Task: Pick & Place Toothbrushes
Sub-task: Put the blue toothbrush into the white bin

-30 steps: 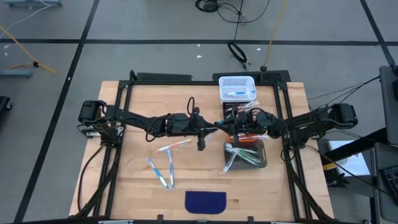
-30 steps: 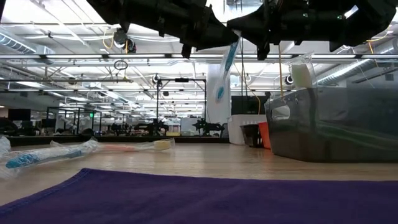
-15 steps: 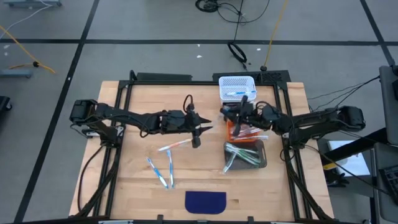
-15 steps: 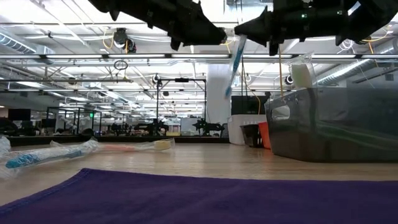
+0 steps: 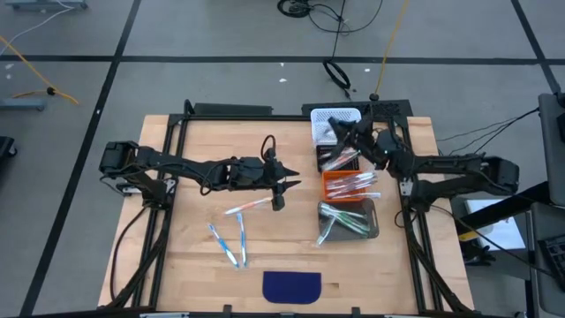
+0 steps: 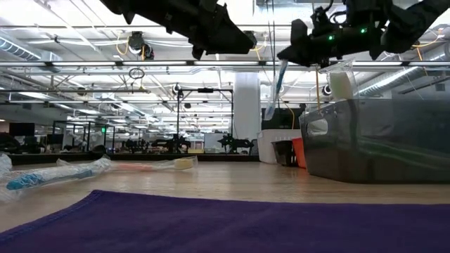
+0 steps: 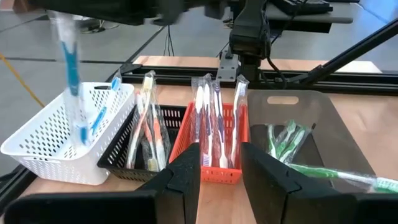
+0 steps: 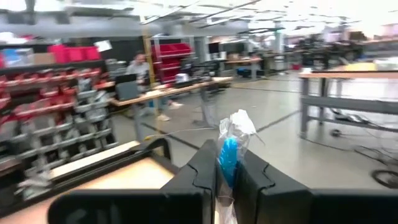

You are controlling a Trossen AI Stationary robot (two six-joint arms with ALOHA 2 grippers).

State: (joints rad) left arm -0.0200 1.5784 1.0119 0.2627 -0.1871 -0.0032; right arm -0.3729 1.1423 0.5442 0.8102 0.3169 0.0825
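My right gripper (image 5: 342, 132) is shut on a blue toothbrush (image 6: 276, 88) in a clear wrapper, high above the white basket (image 5: 335, 117) at the table's far edge. In the left wrist view the blue toothbrush (image 7: 71, 68) hangs over the white basket (image 7: 59, 146). My left gripper (image 5: 282, 190) hovers open over the table's middle, its fingers (image 7: 186, 177) pointing at the bins. Three wrapped toothbrushes lie flat on the wood: an orange-red and white one (image 5: 248, 207) and two blue ones (image 5: 217, 238) (image 5: 242, 242). My right gripper pinches the blue toothbrush between its two fingers (image 8: 205, 177), near the upper end of the wrapper (image 8: 229, 154). The crinkled wrapper end (image 8: 239, 124) sticks out past the fingertips. The toothbrush is lifted clear and hangs slanted below the gripper, lower end (image 6: 269, 112) free.
A row of bins runs from far to near on the table's right: the white basket, a black basket (image 5: 328, 160), an orange-red bin (image 5: 350, 185) and a grey bin (image 5: 350, 220), all with toothbrushes inside. A purple cloth (image 5: 291, 286) lies at the near edge.
My right gripper has carried the blue toothbrush from above the orange-red bin toward the far edge, to above the white basket. The toothbrush has stayed hanging below it. My left gripper has drawn back a little toward the table's left, away from the right gripper.
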